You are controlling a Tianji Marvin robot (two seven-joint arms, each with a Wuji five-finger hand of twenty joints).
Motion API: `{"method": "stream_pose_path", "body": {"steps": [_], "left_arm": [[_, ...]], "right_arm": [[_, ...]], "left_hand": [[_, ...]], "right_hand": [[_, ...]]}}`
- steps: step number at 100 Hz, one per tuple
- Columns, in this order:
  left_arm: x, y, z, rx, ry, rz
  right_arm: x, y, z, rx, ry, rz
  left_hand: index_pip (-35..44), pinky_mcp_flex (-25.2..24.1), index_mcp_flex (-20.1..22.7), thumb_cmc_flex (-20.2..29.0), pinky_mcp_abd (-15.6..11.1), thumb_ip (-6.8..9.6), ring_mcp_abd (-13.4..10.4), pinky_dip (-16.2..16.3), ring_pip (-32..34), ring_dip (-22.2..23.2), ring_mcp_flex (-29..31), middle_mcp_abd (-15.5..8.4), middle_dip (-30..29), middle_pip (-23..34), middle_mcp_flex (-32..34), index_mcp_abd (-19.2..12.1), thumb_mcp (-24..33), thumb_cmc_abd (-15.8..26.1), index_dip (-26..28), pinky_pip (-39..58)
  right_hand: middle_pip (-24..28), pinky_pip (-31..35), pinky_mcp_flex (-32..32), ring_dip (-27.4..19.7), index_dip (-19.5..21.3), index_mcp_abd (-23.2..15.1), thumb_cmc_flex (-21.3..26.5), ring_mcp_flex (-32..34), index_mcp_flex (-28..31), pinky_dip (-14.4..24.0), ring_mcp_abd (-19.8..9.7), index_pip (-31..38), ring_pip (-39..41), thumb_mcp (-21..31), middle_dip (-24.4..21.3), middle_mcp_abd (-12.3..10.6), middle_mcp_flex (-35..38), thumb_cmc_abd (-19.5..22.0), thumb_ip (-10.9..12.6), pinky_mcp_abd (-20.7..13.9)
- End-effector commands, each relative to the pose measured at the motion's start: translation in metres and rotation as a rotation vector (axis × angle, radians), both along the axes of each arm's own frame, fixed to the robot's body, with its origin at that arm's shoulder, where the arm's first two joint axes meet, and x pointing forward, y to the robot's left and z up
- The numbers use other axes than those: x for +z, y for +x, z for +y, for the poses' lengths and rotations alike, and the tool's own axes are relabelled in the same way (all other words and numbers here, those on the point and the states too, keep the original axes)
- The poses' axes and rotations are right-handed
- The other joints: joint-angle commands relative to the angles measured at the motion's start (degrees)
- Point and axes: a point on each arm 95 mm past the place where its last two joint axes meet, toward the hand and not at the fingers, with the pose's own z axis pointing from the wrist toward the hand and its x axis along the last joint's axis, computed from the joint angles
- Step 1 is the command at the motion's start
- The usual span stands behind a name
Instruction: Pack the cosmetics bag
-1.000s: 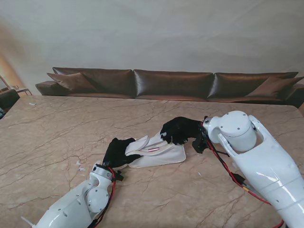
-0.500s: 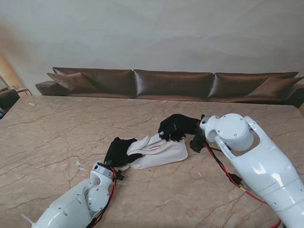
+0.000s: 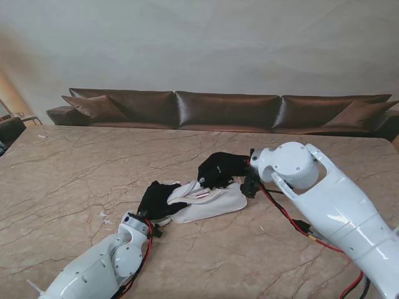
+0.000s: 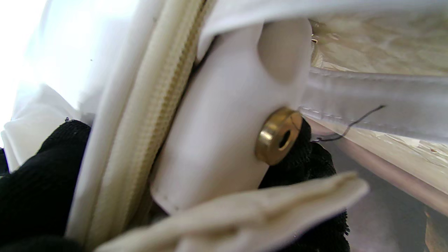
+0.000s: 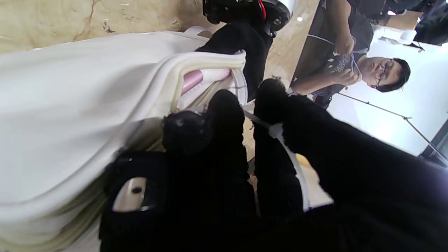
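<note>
Two black-gloved hands are on the white cosmetics bag [image 3: 209, 200] at mid-table, and the right side is where the movement is! Left to right now: the left hand [image 3: 157, 198] stays clamped on the bag's left end, just as it was a second ago, and the wrist view shows its fingers [image 4: 38, 178] closed around the cream zipper [image 4: 147, 115] edge and a white tab carrying a brass eyelet [image 4: 279, 135]. Moving across, the bag has bunched up a touch compared with the earlier frame, its upper flap pushed leftward and lifted, the mouth gaping. The right hand [image 3: 216, 169] has slid left along the far edge, now sitting over the bag's top right corner where before it was further right on that edge, and the big white arm [image 3: 312, 187] has swung in with it. From the right wrist, the fingers [image 5: 224, 115] are curled together against the bag's rim; whether they truly pinch the fabric I cannot tell. Looks-wise: soft white pouch, lying on the marble table [image 3: 75, 168], cream zip track round the open mouth, and a pink tube-like item [image 5: 191, 81] peeking out from inside, seen as a reddish streak in the stand view
</note>
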Motion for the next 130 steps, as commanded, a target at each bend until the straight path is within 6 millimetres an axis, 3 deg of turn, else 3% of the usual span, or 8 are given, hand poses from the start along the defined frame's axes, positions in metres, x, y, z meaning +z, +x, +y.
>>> {"method": "stream_pose_path", "body": {"steps": [1, 44, 62, 77, 89, 110, 130], "left_arm": [[-0.010, -0.013, -0.019, -0.045, -0.007, 0.036], [-0.015, -0.016, -0.027, -0.087, -0.003, 0.054], [-0.017, -0.017, -0.025, -0.087, -0.004, 0.058], [-0.019, -0.017, -0.019, -0.076, -0.002, 0.061], [-0.021, -0.015, -0.013, -0.063, -0.002, 0.066], [-0.021, -0.014, -0.005, -0.036, -0.005, 0.065], [-0.017, -0.011, 0.001, -0.007, -0.008, 0.052]], "right_arm": [[0.004, -0.007, 0.022, 0.047, 0.021, -0.022], [-0.023, -0.005, 0.047, 0.084, 0.189, 0.016], [-0.024, -0.006, 0.048, 0.127, 0.143, 0.016], [-0.016, -0.008, 0.037, 0.106, 0.092, -0.048], [-0.004, -0.012, 0.023, 0.061, 0.066, -0.101], [0.016, -0.020, -0.005, -0.018, 0.014, -0.193], [0.024, -0.028, -0.029, -0.060, -0.073, -0.227]], "left_hand": [[8.3, 0.0, 9.1, 3.8, 0.1, 4.33, -3.4, 0.4, 0.0, -0.2, 3.0, -8.6, 1.6, 30.0, 11.8, -2.6, 2.7, 14.1, 2.9, 2.3], [7.9, 0.3, 9.0, 3.9, 0.1, 4.12, -3.4, 0.2, 0.0, -0.5, 3.2, -8.6, 1.0, 30.1, 11.8, -2.5, 2.6, 14.2, 2.3, 2.6], [7.8, 0.4, 8.7, 3.9, 0.2, 3.98, -3.4, 0.2, -0.2, -0.6, 3.3, -8.5, 0.8, 29.9, 11.8, -2.5, 2.4, 14.4, 2.1, 2.7], [7.9, 0.6, 8.7, 3.9, 0.1, 3.94, -3.6, 0.1, -0.2, -0.6, 3.4, -8.6, 0.7, 29.8, 11.8, -2.6, 2.3, 14.4, 1.9, 2.8], [7.9, 0.6, 8.5, 3.8, 0.0, 3.92, -3.6, 0.1, -0.2, -0.6, 3.4, -8.6, 0.6, 29.7, 11.8, -2.7, 2.3, 14.4, 1.8, 2.8], [7.9, 0.4, 8.3, 3.8, 0.0, 3.90, -3.5, 0.0, -0.2, -0.6, 3.2, -8.6, 0.6, 29.6, 11.8, -2.7, 2.2, 14.5, 1.7, 2.8], [7.9, 0.4, 8.3, 3.8, 0.0, 3.92, -3.6, 0.0, -0.3, -0.6, 3.1, -8.6, 0.5, 29.4, 11.8, -2.7, 2.2, 14.4, 1.7, 2.8]], "right_hand": [[-4.1, 2.7, -0.4, 0.3, 1.5, -13.2, -2.2, 1.4, 1.4, 0.2, 0.9, 4.6, 0.2, 2.0, -1.2, -2.2, -1.2, -0.2, 1.2, -4.3], [-5.6, 2.0, -1.0, -0.2, 1.0, -13.8, -1.8, 0.6, 0.4, 0.2, 0.9, 4.3, -0.6, 1.0, -2.6, -2.7, -1.9, 0.0, 0.4, -4.2], [-5.7, 1.4, -2.0, -0.2, -1.0, -13.3, -1.8, -0.2, -0.8, 0.5, 1.1, 3.6, -1.1, -0.3, -3.0, -2.7, -2.5, 1.2, 0.2, -3.7], [-6.4, 0.6, -2.6, -0.2, -8.5, -11.4, -5.4, -0.8, -3.0, 0.9, 1.0, 2.3, -1.8, -3.8, -4.0, -2.8, -3.3, 2.9, 0.9, -3.9], [-7.5, -0.7, -4.1, -0.7, -11.5, -10.1, -7.4, -2.2, -4.5, 0.9, 1.2, 0.5, -3.6, -5.8, -4.7, -2.9, -4.3, 3.6, 1.7, -3.8], [-9.5, -4.0, -7.0, -2.3, -12.9, -9.0, -11.1, -5.2, -6.0, 1.2, 1.2, -3.6, -9.7, -9.0, -6.0, -3.7, -6.1, 4.9, 3.1, -3.2], [-10.6, -5.4, -8.1, -3.1, -11.3, -8.3, -13.5, -6.6, -5.9, 2.1, 1.1, -7.8, -13.9, -11.9, -6.6, -4.2, -6.8, 6.2, 5.1, -3.3]]}}
